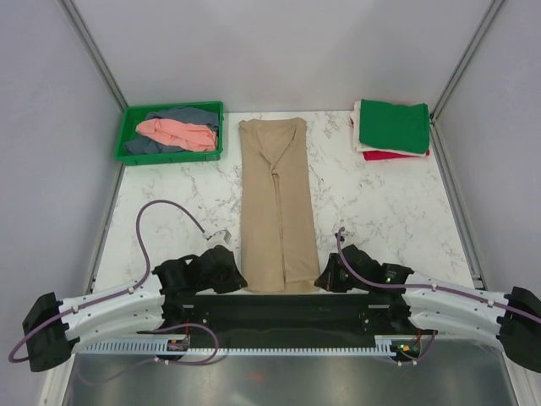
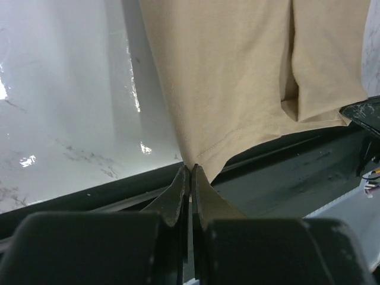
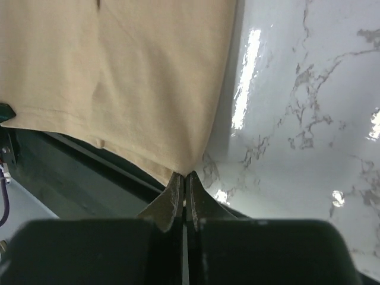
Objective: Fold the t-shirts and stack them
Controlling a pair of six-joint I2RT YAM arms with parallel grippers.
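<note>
A tan-beige t-shirt (image 1: 274, 203) lies in a long narrow strip down the middle of the table, sleeves folded in. My left gripper (image 1: 240, 283) is shut on its near left hem corner (image 2: 193, 160). At the near right hem corner (image 3: 185, 168), my right gripper (image 1: 321, 280) is shut on the cloth too. Both corners sit at the table's near edge. A folded dark green t-shirt (image 1: 394, 126) lies on a red one (image 1: 396, 155) at the back right. A salmon pink t-shirt (image 1: 177, 134) and a grey-blue one (image 1: 188, 116) lie crumpled in the tray.
A green plastic tray (image 1: 129, 128) stands at the back left. A black bar (image 1: 279, 309) runs along the near table edge between the arm bases. Grey walls close in the table on three sides.
</note>
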